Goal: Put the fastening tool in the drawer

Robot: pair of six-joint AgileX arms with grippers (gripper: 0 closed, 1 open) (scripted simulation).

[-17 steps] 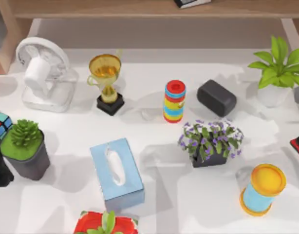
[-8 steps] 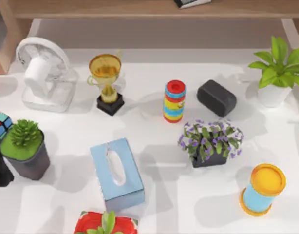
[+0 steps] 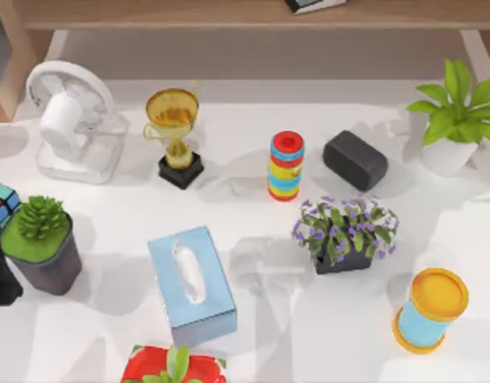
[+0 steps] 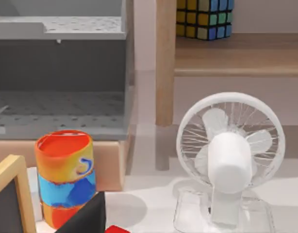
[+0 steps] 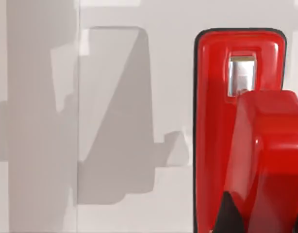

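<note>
The fastening tool [image 5: 239, 121], a glossy red stapler with black trim, is seen close up in the right wrist view above the white table [image 5: 115, 97]. My right gripper [image 5: 265, 216] is on it, with a dark fingertip [image 5: 229, 216] on each side of its raised upper arm, shut on the tool. An arm's shadow falls on the table beside it. The drawer [image 4: 59, 63], a grey open box in a wooden cabinet, is in the left wrist view behind a striped can [image 4: 65, 177]. My left arm is parked at the left.
On the table stand a white fan [image 3: 69, 120], a gold trophy [image 3: 175, 132], a striped cylinder [image 3: 286, 165], a black speaker [image 3: 355, 159], purple flowers [image 3: 345, 231], a tissue box [image 3: 191, 283], a blue can with a yellow lid [image 3: 430, 309], potted plants [image 3: 41, 243] and a red pot [image 3: 171, 369].
The red tool and the grey arm part at the top view's right edge have gone out of that view. Shadows at the right of the table have shifted.
</note>
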